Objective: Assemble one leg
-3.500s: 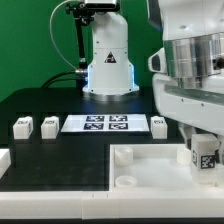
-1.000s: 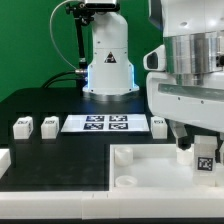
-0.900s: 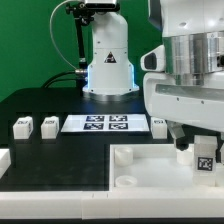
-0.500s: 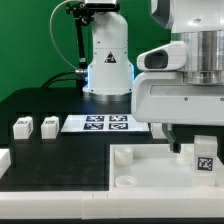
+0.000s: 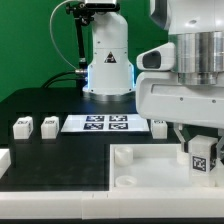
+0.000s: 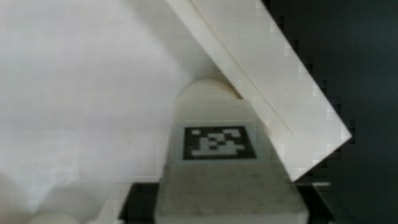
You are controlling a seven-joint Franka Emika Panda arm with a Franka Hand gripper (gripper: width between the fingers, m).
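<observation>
My gripper [image 5: 200,148] is shut on a leg [image 5: 201,160], a small white block with a black-and-white tag. It holds the leg upright at the near corner of the large white tray-like piece [image 5: 150,172], on the exterior view's right. In the wrist view the leg [image 6: 217,125] fills the space between my two black fingers [image 6: 143,198], gripper [image 6: 228,202], with the tray's raised rim [image 6: 267,70] running beside it. Whether the leg sits in a corner socket is hidden.
Three more legs stand on the black table: two [image 5: 22,126] [image 5: 49,126] on the exterior view's left and one [image 5: 158,126] behind the tray. The marker board [image 5: 95,123] lies between them. A white part [image 5: 3,158] shows at the left edge. The robot base [image 5: 108,60] stands behind.
The wrist and arm body have turned above the tray while the held leg has stayed at almost the same spot by the tray's corner.
</observation>
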